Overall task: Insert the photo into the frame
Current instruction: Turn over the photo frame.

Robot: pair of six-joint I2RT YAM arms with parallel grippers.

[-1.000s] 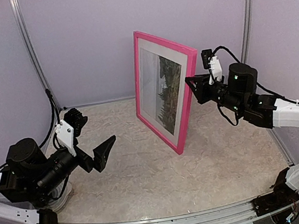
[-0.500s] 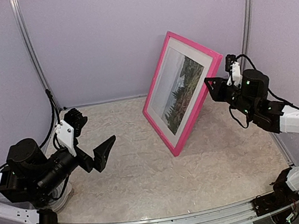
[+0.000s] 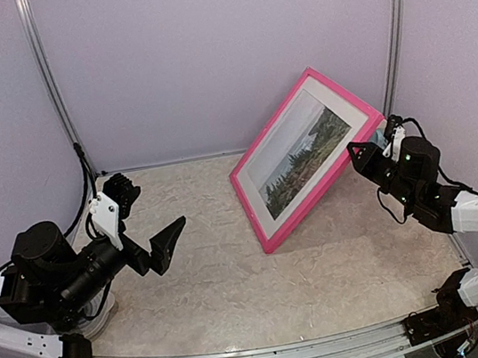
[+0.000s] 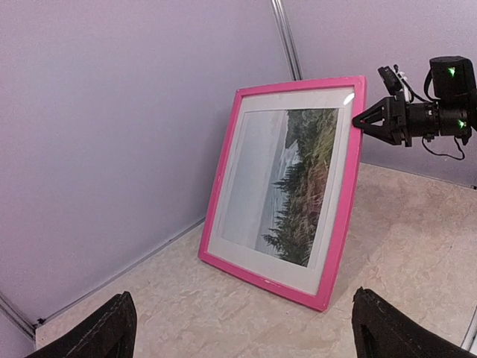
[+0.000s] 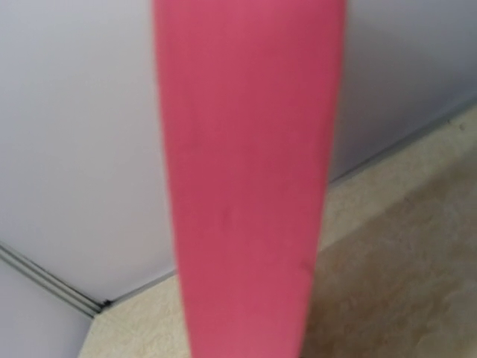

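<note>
Two hands showing. My right hand (image 3: 370, 143) is clamped on the upper edge of the frame (image 5: 246, 186), which sits tilted with its bottom edge on the worktop (image 3: 239, 296), toward the far right corner. The photo (image 3: 299, 156) is inside it, white mat around, facing left. My left hand (image 3: 144, 216) has its fingers wide apart, holding nothing, near the left edge, well apart from the frame.

Left arm sits low at near left, forearm angled toward centre. Left tool (image 3: 145, 215) hovers with 2 fingers spread wide, holding nothing. Right arm reaches in from the right, elbow low. Right tool (image 3: 372, 145) is pinched on the upper right edge of the frame (image 3: 250, 213).
</note>
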